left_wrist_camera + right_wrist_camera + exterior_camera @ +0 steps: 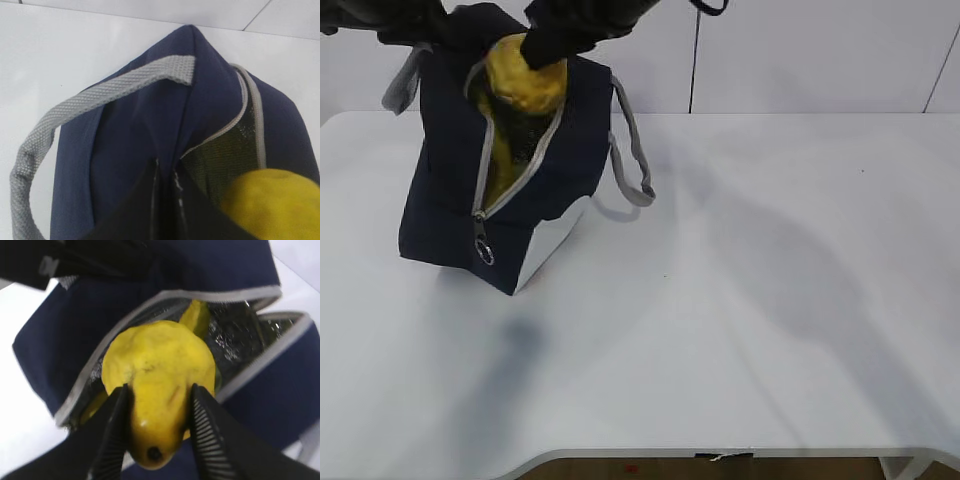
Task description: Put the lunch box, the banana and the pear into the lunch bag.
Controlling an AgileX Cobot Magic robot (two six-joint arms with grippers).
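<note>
The navy lunch bag [450, 190] stands at the table's left with its zipper open. My right gripper [159, 390] is shut on the bumpy yellow pear [157, 365] and holds it in the bag's mouth; the pear also shows in the exterior view [525, 80]. The banana [197, 317] lies inside the bag, below the pear. My left gripper [165, 167] is shut on the bag's navy fabric [145, 125] at the top edge, next to the grey handle [100, 97]. The lunch box is hidden.
The white table [770, 280] stretches to the right and front of the bag. A grey handle loop [632, 150] hangs off the bag's right side. A white wall stands behind.
</note>
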